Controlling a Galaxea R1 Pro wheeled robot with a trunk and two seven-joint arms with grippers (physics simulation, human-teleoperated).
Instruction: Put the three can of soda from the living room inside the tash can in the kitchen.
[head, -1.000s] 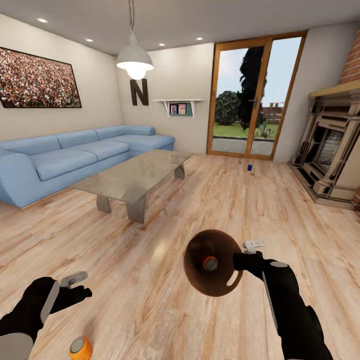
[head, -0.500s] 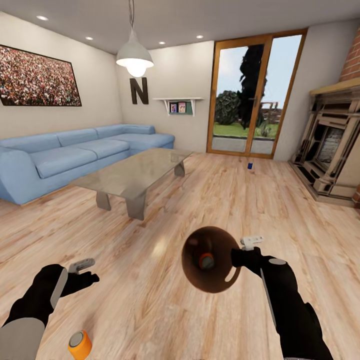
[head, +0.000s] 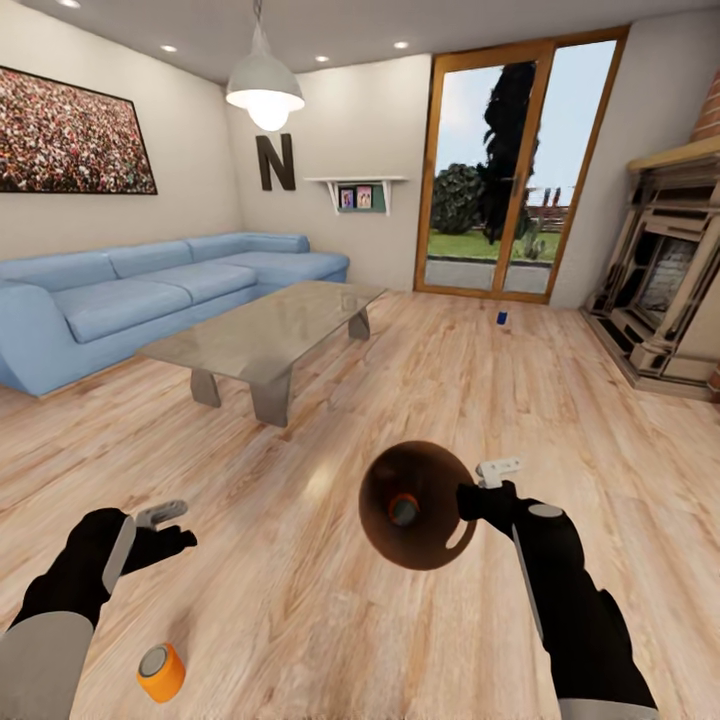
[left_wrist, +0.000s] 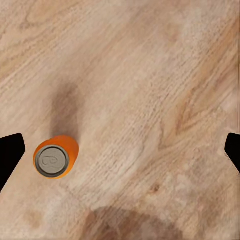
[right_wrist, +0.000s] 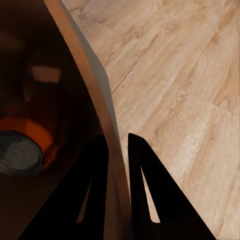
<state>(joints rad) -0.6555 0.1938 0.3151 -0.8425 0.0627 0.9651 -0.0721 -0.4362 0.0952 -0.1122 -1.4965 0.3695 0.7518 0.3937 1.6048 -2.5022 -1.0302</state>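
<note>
My right gripper (head: 478, 490) is shut on the rim of the tash can (head: 440, 545), held above the floor with its brown inside facing the head camera. One orange can of soda (head: 404, 510) lies inside it. In the right wrist view the fingers (right_wrist: 145, 185) pinch the bin's rim (right_wrist: 102, 105), and the can inside (right_wrist: 20, 152) shows. A second orange can (head: 161, 672) stands on the wood floor, below my open left gripper (head: 170, 528). In the left wrist view that can (left_wrist: 55, 159) sits near one fingertip of the left gripper (left_wrist: 120, 150). A dark blue can (head: 502, 318) stands far off near the glass doors.
This is the living room. A blue sofa (head: 150, 290) and a low table (head: 265, 340) stand to the left. Glass doors (head: 510, 170) are at the back. A fireplace (head: 665, 290) is on the right. Open wood floor (head: 440, 400) runs between me and the blue can.
The whole view has shifted a little as the camera moved. The orange floor can shows more fully, and my left arm has come further into view. The right gripper keeps its hold on the bin.
</note>
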